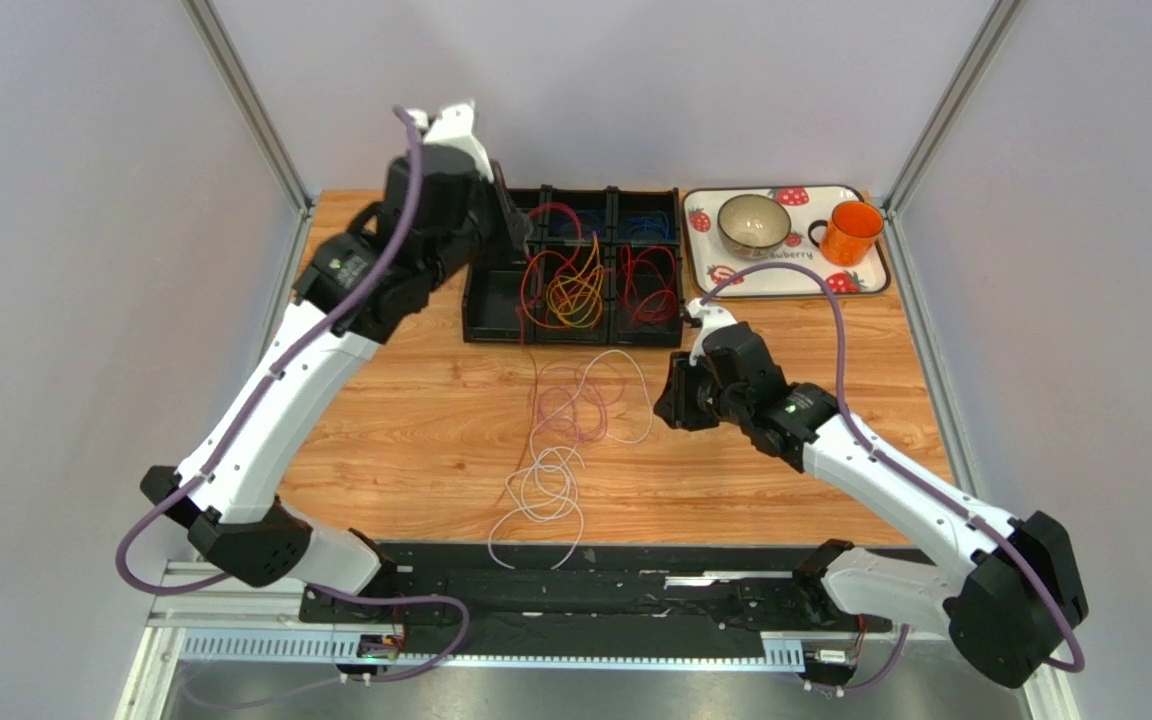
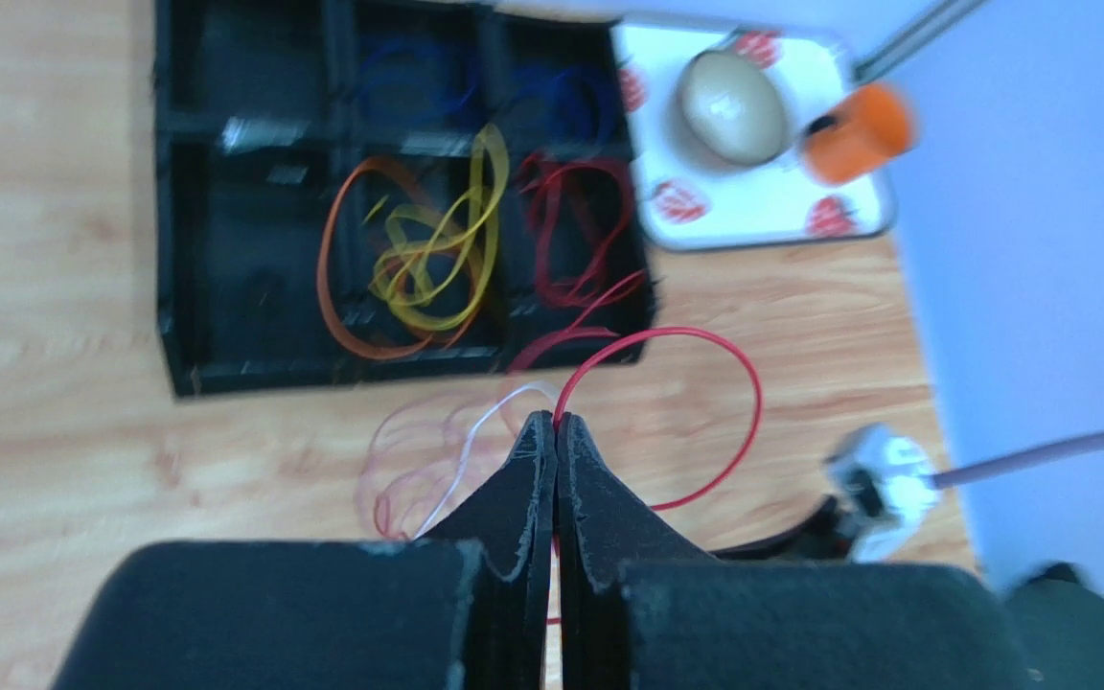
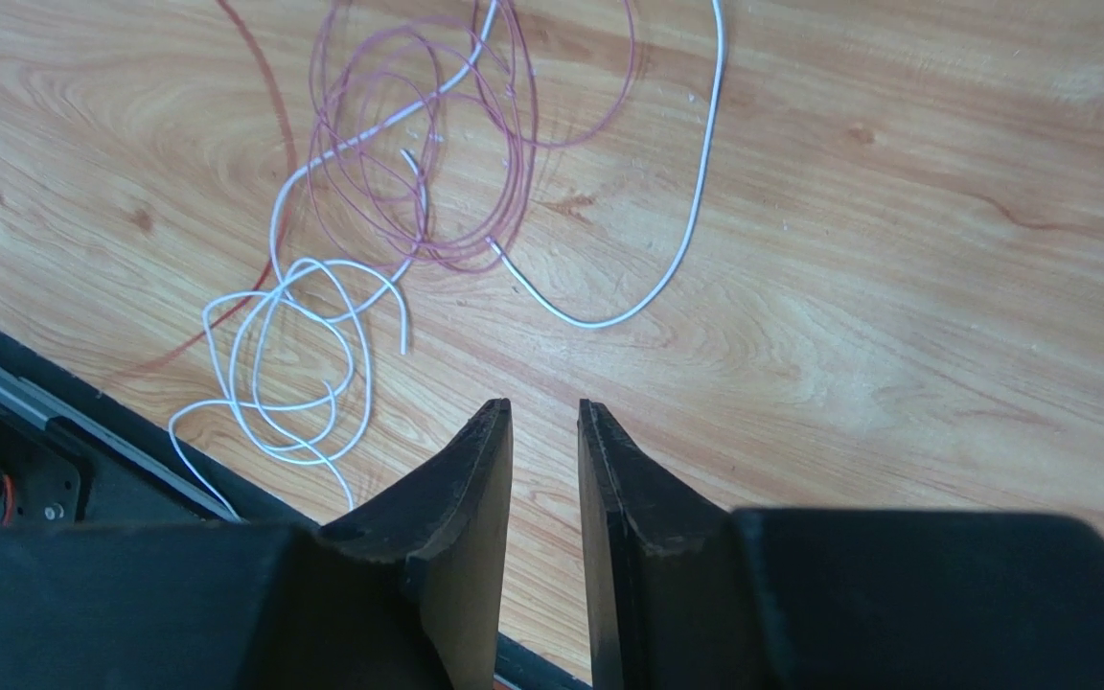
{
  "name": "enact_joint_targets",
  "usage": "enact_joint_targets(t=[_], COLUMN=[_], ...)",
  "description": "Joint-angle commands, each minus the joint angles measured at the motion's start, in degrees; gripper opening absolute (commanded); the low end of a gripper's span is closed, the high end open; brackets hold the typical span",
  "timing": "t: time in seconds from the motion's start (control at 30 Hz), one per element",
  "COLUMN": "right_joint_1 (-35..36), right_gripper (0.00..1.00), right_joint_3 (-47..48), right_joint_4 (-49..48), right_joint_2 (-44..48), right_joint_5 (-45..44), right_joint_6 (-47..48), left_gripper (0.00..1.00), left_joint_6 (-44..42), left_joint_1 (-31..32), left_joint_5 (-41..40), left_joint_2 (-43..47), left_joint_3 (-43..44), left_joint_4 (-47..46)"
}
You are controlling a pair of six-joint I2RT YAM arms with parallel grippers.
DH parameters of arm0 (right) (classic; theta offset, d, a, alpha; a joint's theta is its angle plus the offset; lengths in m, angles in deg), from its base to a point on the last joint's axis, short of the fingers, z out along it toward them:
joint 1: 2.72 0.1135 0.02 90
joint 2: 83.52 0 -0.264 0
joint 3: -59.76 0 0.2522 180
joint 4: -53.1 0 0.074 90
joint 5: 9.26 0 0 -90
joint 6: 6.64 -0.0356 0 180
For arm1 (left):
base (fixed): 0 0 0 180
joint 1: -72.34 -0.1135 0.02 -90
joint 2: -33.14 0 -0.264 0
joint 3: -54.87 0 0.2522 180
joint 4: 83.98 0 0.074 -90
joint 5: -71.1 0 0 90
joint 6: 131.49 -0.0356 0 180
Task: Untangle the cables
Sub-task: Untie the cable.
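Note:
My left gripper (image 2: 557, 421) is shut on a thin red cable (image 2: 745, 388), whose loop hangs free above the wood. In the top view this gripper (image 1: 519, 228) hovers over the left part of the black divided tray (image 1: 492, 308). The tray holds orange and yellow cables (image 2: 428, 266), red ones (image 2: 572, 223) and blue ones (image 1: 650, 225). A pink tangle (image 3: 414, 173) and white loops (image 3: 299, 360) lie on the table in front of the tray. My right gripper (image 3: 544, 410) stands open and empty over bare wood, to the right of the pink tangle (image 1: 582, 398).
A white strawberry-print tray (image 1: 868, 278) at the back right carries a bowl (image 1: 754, 222) and an orange mug (image 1: 850, 233). A black rail (image 1: 612, 578) runs along the near edge. Metal frame posts flank the table.

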Motion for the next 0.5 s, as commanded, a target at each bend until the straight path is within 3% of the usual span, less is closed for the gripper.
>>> enact_joint_targets(t=[0.0,0.07,0.17,0.23,0.47], right_joint_1=[0.25,0.25,0.16,0.25,0.25], right_gripper=[0.27,0.27,0.29,0.32,0.49], right_joint_3=[2.07,2.07,1.81,1.37,-1.26], right_joint_4=[-2.08,-1.99,-2.34,-3.04,-7.96], right_joint_2=[4.03,4.91,7.9,10.79,15.99], right_joint_5=[-2.67,-4.68,-6.01,-6.19,-3.74], right_joint_6=[-0.64,-1.08,-1.7,-1.7,-0.03], left_gripper=[0.0,0.0,0.0,0.0,0.0], left_joint_6=[-7.31,-9.86,-13.03,-13.21,-11.36], left_joint_1=[0.34,0.34,0.34,0.34,0.34], left_joint_5=[10.18,14.06,21.1,20.85,21.64], left_joint_2=[-4.14,-8.52,-12.58,-12.85,-8.3], left_joint_3=[20.41,32.24,40.91,40.5,26.1], left_joint_4=[1.93,1.75,-1.32,-4.39,-12.22])
